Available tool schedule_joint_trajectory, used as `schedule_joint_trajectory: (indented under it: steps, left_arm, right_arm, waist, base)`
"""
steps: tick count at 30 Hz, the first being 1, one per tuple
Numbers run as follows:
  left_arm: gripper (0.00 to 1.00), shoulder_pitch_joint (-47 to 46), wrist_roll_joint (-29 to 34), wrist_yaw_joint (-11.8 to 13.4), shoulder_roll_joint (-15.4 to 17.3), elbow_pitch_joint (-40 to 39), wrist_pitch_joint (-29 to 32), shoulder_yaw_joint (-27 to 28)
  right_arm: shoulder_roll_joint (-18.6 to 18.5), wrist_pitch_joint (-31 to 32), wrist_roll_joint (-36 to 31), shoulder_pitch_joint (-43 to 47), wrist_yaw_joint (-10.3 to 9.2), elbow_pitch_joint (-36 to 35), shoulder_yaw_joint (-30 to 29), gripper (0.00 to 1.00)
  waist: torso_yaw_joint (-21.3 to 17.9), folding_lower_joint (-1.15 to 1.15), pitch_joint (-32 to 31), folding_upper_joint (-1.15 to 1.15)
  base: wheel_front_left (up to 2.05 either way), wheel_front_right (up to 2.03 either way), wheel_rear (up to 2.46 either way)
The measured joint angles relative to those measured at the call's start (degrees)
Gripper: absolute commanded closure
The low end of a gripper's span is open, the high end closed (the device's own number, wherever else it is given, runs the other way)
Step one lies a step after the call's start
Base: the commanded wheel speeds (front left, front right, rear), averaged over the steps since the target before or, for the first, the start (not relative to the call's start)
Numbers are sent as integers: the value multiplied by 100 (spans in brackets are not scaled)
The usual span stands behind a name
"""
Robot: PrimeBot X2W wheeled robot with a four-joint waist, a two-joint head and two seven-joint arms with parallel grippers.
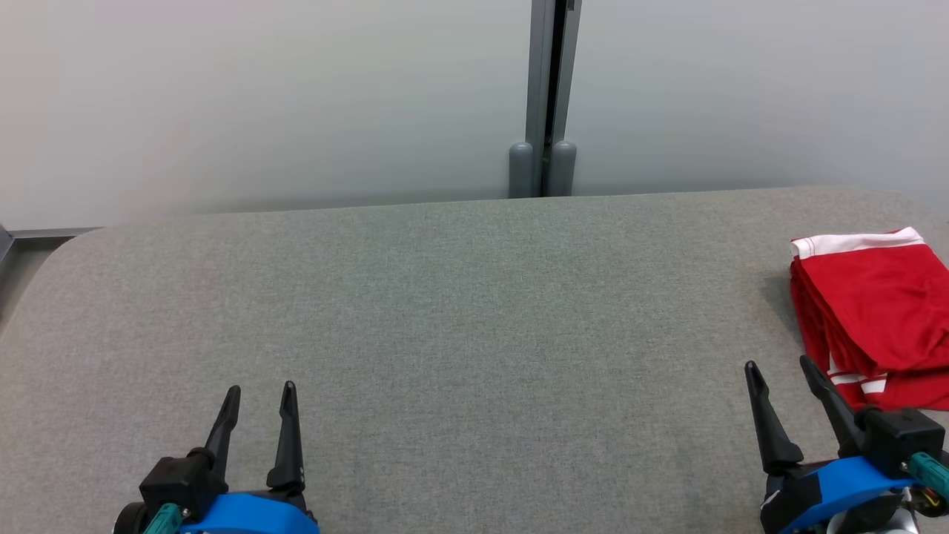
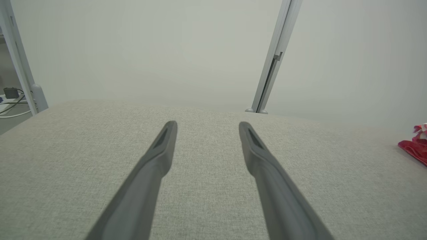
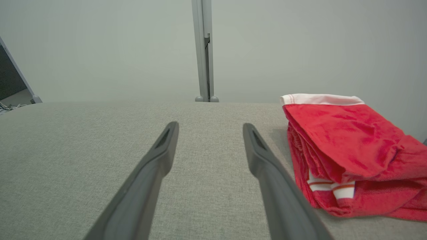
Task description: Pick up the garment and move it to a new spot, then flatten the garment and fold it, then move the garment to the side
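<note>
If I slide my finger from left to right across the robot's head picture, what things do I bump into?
left gripper, jaws open → grey post at the wall → right gripper, jaws open → folded red garment

At the lower left of the head view, the left gripper (image 1: 262,388) has two long, black, tapering fingers (image 1: 285,437) set in chunky black blocks (image 1: 178,478) on a bright blue housing (image 1: 252,517), with a small teal knob (image 1: 164,517) at its outer corner. The right gripper (image 1: 778,363), at the lower right, is built alike, with a blue shell (image 1: 852,478) and a teal end piece (image 1: 930,471) by the frame's right edge. In both wrist views the fingers look matte dark grey, narrowing to rounded tips, each with a slim recess (image 2: 161,138) just below the tip.
</note>
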Motion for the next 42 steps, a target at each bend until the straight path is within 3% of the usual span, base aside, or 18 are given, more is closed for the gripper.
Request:
schedule_joint_trajectory:
  steps: [23, 24, 30, 42]
  left_arm:
    - [0, -1, 34, -74, -11, 261, 0, 12]
    - [100, 0, 32, -78, -7, 277, 1, 8]
    - [100, 186, 2, -78, -60, 541, 42, 9]
    - [100, 197, -1188, -78, -96, 447, 389, 182]
  right_arm:
    - [132, -30, 57, 31, 0, 142, 103, 0]
    - [131, -31, 60, 31, 0, 162, 102, 100]
    - [179, -10, 81, 91, 0, 465, 116, 100]
    - [252, 218, 1318, 83, 0, 500, 23, 100]
  waist:
    - [-25, 1, -28, 0]
    - [-25, 1, -28, 0]
    - [-26, 1, -28, 0]
    - [-21, 1, -24, 0]
  base:
    - [0, 0, 0]
    - [0, 0, 0]
    - [0, 0, 0]
    - [0, 0, 0]
